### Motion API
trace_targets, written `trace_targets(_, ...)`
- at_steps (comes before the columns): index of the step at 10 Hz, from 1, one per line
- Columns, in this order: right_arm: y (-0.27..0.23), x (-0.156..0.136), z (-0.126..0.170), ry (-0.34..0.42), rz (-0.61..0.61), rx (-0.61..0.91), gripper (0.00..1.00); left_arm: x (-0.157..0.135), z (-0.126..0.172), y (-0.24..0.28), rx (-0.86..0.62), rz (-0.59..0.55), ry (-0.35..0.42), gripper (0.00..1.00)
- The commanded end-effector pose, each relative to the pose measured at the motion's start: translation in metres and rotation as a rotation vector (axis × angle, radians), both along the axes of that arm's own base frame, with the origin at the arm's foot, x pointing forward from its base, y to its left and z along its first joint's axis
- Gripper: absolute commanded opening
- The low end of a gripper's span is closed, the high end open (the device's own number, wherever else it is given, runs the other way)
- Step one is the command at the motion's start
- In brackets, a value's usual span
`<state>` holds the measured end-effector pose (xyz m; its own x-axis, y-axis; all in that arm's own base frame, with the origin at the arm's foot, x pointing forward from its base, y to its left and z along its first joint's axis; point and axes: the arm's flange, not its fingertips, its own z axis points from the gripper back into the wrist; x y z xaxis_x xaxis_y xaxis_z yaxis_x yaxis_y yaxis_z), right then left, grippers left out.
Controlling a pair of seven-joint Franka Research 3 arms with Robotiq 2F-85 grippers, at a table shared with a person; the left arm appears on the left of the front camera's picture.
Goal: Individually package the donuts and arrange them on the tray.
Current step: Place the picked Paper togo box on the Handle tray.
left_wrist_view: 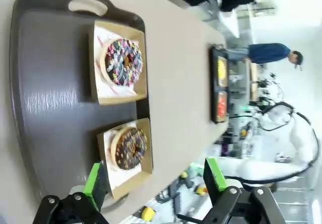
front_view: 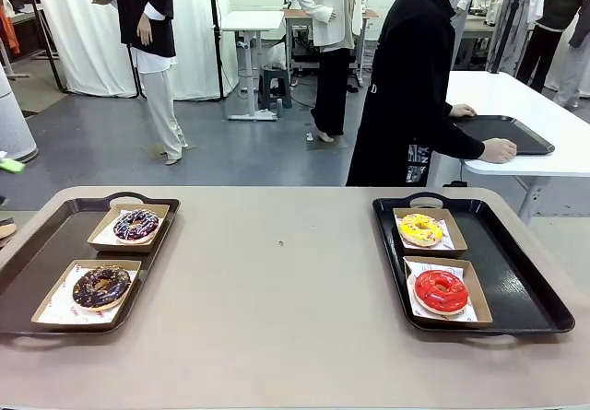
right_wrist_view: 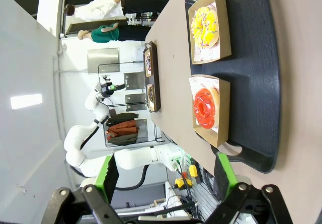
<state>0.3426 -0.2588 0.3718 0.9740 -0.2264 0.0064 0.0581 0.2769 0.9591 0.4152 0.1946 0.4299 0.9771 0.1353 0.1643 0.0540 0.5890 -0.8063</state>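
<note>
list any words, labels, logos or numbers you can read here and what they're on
No text reads clearly in any view.
Paper liners under the donuts: small red printed marks, too small and blurred to read.
Cardboard boxes: plain brown, no print seen.
Black trays: no label seen.
Person's dark coat: a pale patch near the hem, not legible.

Red donut [front_view: 441, 290], glossy. Yellow donut [front_view: 421, 228], faint coloured specks. Chocolate donut [front_view: 101, 287], dark brown, small pale flecks. Sprinkled donut [front_view: 136, 225]: dark glaze, white and pink sprinkles. Boxes [front_view: 448, 289] kraft brown (white liner paper, reddish print). Trays [front_view: 530, 298] black. Table [front_view: 286, 299] beige. Gripper pads [left_wrist_view: 215, 177] green, housings black. Person's coat [front_view: 410, 87] black.
</note>
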Motion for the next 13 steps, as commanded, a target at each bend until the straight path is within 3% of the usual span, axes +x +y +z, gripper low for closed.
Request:
trace_targets(1,0.000,0.000,0.000,0.000,-0.001,0.002,1.00,-0.009,-0.019,0.024,-0.183,0.017,-0.008,1.00)
trace_targets(4,0.000,0.000,0.000,0.000,-0.001,0.002,1.00,-0.042,-0.034,0.049,-0.324,0.082,-0.112,1.00)
trace_targets(6,0.000,0.000,0.000,0.000,-0.001,0.002,1.00,-0.039,-0.039,0.036,-0.358,0.105,-0.089,1.00)
trace_targets(7,0.000,0.000,0.000,0.000,-0.001,0.002,1.00,-0.032,-0.039,0.031,-0.343,0.123,-0.036,1.00)
trace_targets(8,0.000,0.000,0.000,0.000,-0.001,0.002,1.00,-0.042,-0.038,0.048,-0.336,0.100,-0.072,1.00)
trace_targets(13,0.000,0.000,0.000,0.000,-0.001,0.002,1.00,-0.042,-0.038,0.048,-0.336,0.100,-0.072,1.00)
